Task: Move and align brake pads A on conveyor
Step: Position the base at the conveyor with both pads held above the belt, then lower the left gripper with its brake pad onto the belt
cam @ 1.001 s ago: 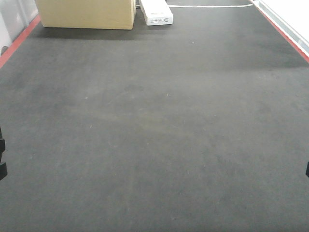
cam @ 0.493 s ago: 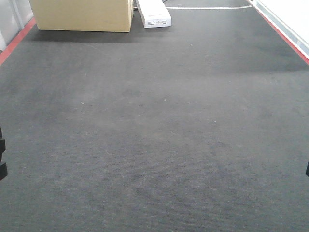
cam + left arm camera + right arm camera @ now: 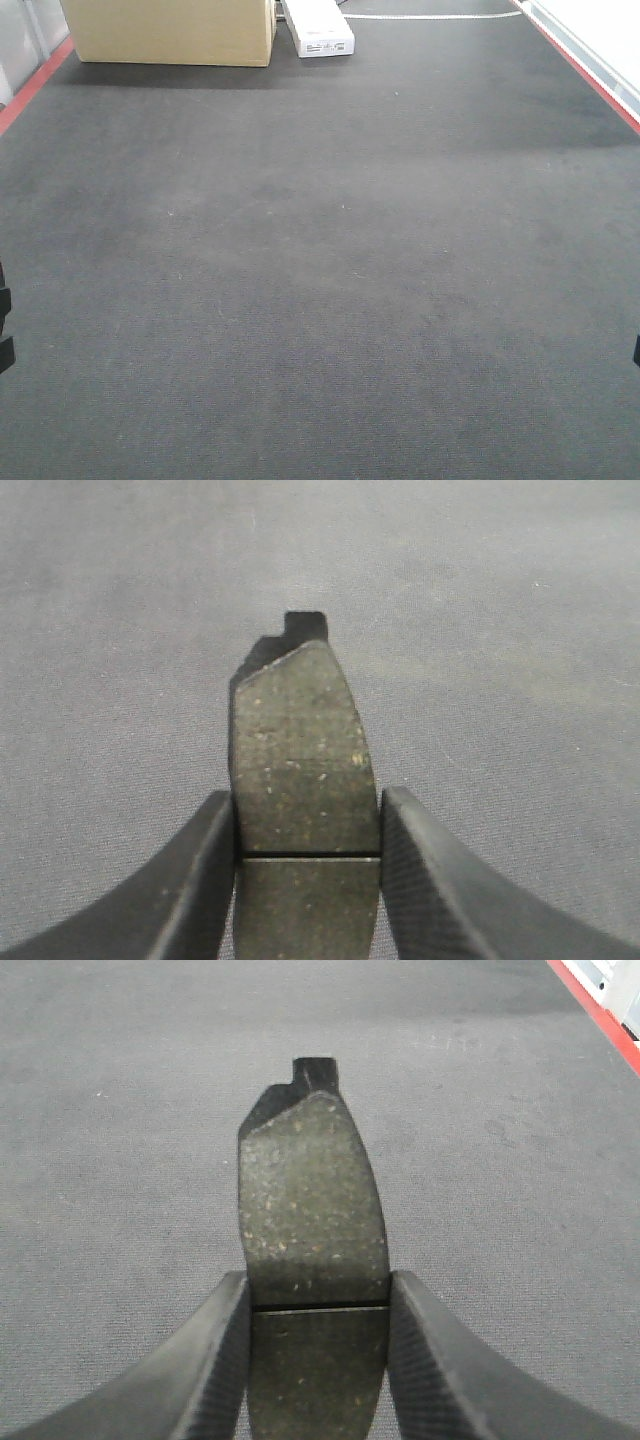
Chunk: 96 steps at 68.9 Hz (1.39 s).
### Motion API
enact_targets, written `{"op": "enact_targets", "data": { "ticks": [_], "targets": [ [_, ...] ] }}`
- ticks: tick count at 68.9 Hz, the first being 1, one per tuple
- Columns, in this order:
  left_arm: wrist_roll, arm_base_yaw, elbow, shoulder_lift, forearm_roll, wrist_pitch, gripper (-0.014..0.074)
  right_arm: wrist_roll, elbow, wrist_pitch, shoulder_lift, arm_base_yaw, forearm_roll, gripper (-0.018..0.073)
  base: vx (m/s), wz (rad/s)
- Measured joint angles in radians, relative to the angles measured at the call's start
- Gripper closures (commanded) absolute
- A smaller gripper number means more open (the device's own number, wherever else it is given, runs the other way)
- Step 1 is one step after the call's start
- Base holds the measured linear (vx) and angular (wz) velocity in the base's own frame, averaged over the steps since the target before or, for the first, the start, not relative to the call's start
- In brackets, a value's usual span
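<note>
The cardboard box (image 3: 170, 30) has shifted slightly left in view. My left claw (image 3: 307, 798) pinches a gritty, curved brake pad (image 3: 300, 730); my right claw (image 3: 318, 1280) pinches a second brake pad (image 3: 312, 1190).

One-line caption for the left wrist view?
Left gripper shut on a brake pad at its groove, dark conveyor behind.

- The right gripper (image 3: 318, 1295) has its two black fingers (image 3: 205, 1365) pressed against the long edges of a brake pad (image 3: 310, 1200).
- A thin groove (image 3: 318, 1308) crosses the pad level with the fingertips.
- Below lies the charcoal conveyor (image 3: 120, 1110), with a red strip (image 3: 600, 1010) at the top right.
</note>
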Motion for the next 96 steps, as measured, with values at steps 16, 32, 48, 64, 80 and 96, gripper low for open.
{"op": "enact_targets", "data": {
  "ticks": [16, 32, 48, 64, 80, 96],
  "targets": [
    [0.0, 0.0, 0.0, 0.0, 0.0, 0.0, 0.0514, 0.0, 0.0, 0.0, 0.0, 0.0, 0.0, 0.0534, 0.0, 0.0],
    [0.0, 0.0, 0.0, 0.0, -0.025, -0.02, 0.0514, 0.0, 0.0, 0.0, 0.0, 0.0, 0.0, 0.0534, 0.0, 0.0],
    [0.051, -0.067, -0.042, 0.102, -0.112, -0.052, 0.051, 0.0, 0.0, 0.0, 0.0, 0.0, 0.0, 0.0534, 0.0, 0.0],
    [0.064, -0.203, -0.191, 0.385, -0.126, -0.089, 0.0498, 0.0, 0.0, 0.0, 0.0, 0.0, 0.0, 0.0534, 0.0, 0.0],
    [0.004, -0.226, -0.395, 0.718, -0.129, -0.095, 0.0491, 0.0, 0.0, 0.0, 0.0, 0.0, 0.0, 0.0534, 0.0, 0.0],
    [-0.084, -0.226, -0.543, 0.972, -0.129, 0.006, 0.0485, 0.0, 0.0, 0.0, 0.0, 0.0, 0.0, 0.0534, 0.0, 0.0]
  ]
}}
